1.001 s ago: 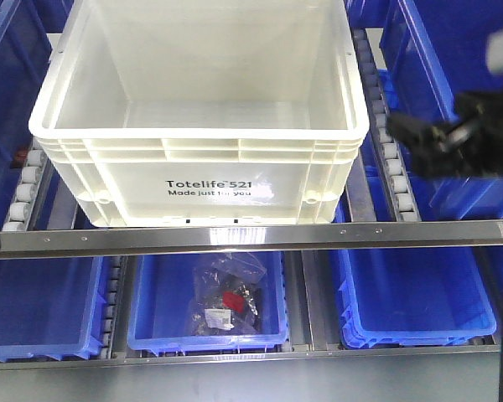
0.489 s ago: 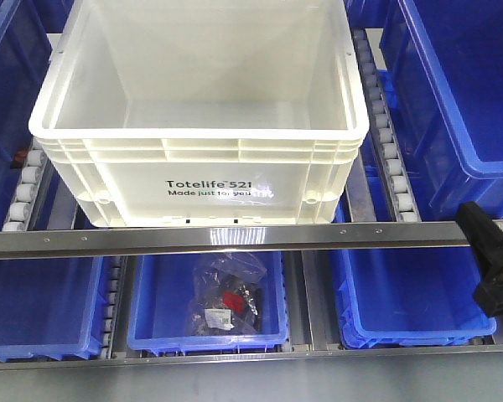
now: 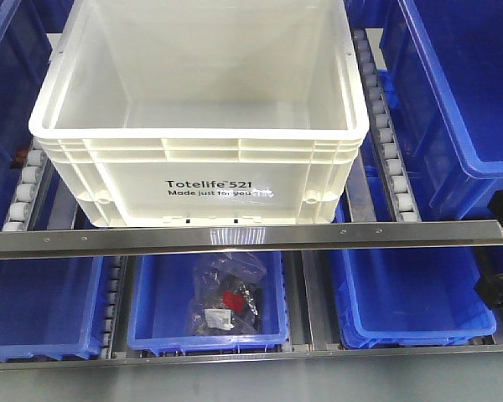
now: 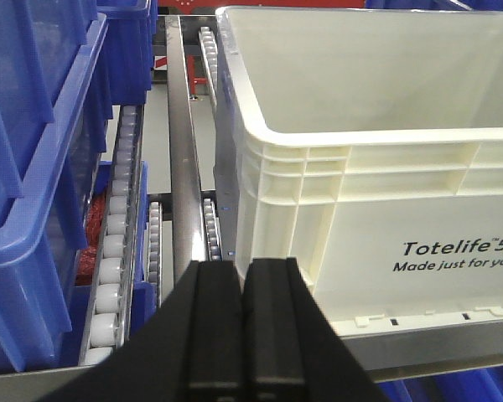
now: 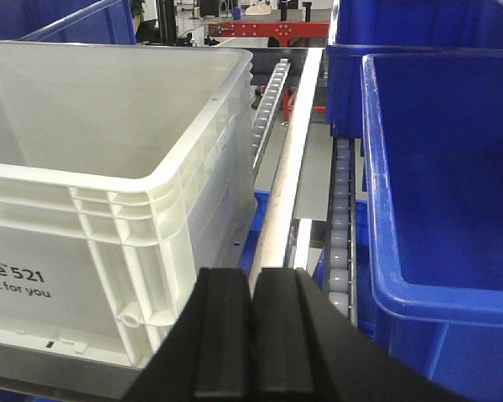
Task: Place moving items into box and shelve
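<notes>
- The white box (image 3: 199, 117) sits on the shelf rollers behind the steel rail (image 3: 243, 236), centre of the front view.
- A bagged item (image 3: 226, 295) lies in the blue bin (image 3: 208, 337) at 6 o'clock below it.
- Left gripper (image 4: 244, 335): jaws pressed together, holding nothing.
- Right gripper (image 5: 251, 343): jaws likewise closed and empty, at the box's 3 o'clock side.

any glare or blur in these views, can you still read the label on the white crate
Front view: a glare patch washes over the end of the label on the white crate, mostly readable; the steel rail reflects light. Left wrist view: label sharp but cut off by the frame edge; the left gripper is dark. Right wrist view: label cropped, background slightly soft.
</notes>
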### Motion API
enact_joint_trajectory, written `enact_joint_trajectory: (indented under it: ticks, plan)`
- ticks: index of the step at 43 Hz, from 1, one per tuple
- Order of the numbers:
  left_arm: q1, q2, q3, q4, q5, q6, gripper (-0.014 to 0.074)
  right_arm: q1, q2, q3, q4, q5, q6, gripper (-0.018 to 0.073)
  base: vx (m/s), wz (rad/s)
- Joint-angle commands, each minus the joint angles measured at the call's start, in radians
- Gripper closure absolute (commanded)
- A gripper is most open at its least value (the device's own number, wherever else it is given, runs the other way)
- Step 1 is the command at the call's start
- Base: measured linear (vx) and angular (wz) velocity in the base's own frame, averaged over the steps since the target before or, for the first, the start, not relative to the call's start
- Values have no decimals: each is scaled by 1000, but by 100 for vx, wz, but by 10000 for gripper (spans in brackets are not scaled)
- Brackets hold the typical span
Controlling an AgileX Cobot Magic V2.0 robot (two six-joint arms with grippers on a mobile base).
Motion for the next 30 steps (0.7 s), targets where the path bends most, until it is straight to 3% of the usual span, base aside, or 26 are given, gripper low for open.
enact_joint_trajectory:
  ticks: [1, 10, 30]
  plan:
    - [-1, 10, -29, -10, -77, -9, 605, -1, 11, -28, 25, -49, -1, 571, 0, 0]
    - [-1, 10, -29, -10, -68, -9, 605, -1, 11, -28, 72, -43, -1, 568, 0, 0]
    - [-2, -37, -28, 3, -52, 13, 605, -1, 11, -28, 73, -43, -2, 567, 0, 0]
